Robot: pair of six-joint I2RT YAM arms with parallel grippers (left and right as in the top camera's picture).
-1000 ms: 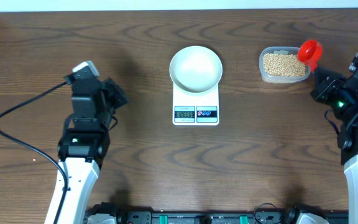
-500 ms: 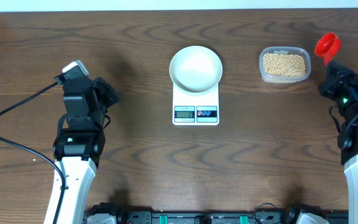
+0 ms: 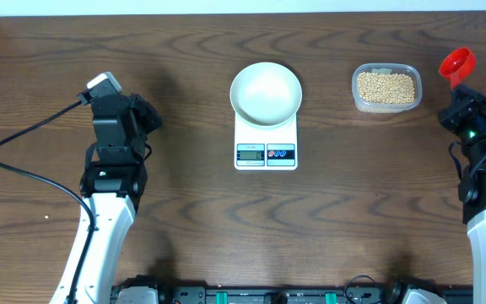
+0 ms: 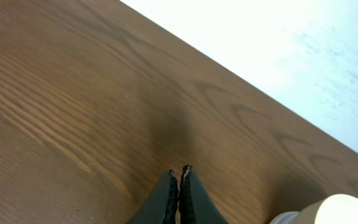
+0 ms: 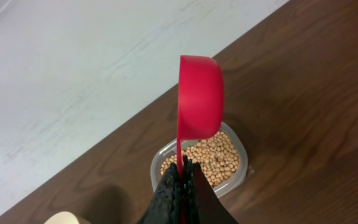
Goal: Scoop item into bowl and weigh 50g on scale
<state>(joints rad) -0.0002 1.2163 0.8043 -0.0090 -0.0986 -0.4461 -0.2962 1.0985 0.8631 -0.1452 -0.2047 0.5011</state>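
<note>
Well, the brown wooden table [image 3: 353,203] fills the whole frame. At its centre sits the scale [image 3: 266,154], with the white bowl [image 3: 266,93] resting on its upper half. Right of the bowl stands a clear tub [image 3: 357,93]. At centre left the left gripper [image 3: 148,120] hangs over bare wood, jaws pressed together on nothing. At the far right the right gripper [image 3: 461,91] is clamped on the handle of a red scoop [image 3: 457,62]. The beans [image 3: 386,88] lie in the tub.

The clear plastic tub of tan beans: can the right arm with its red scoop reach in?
Probably yes. The clear plastic tub sits lidless beside the right pincer, which grips the red scoop; nothing lies between them.
</note>
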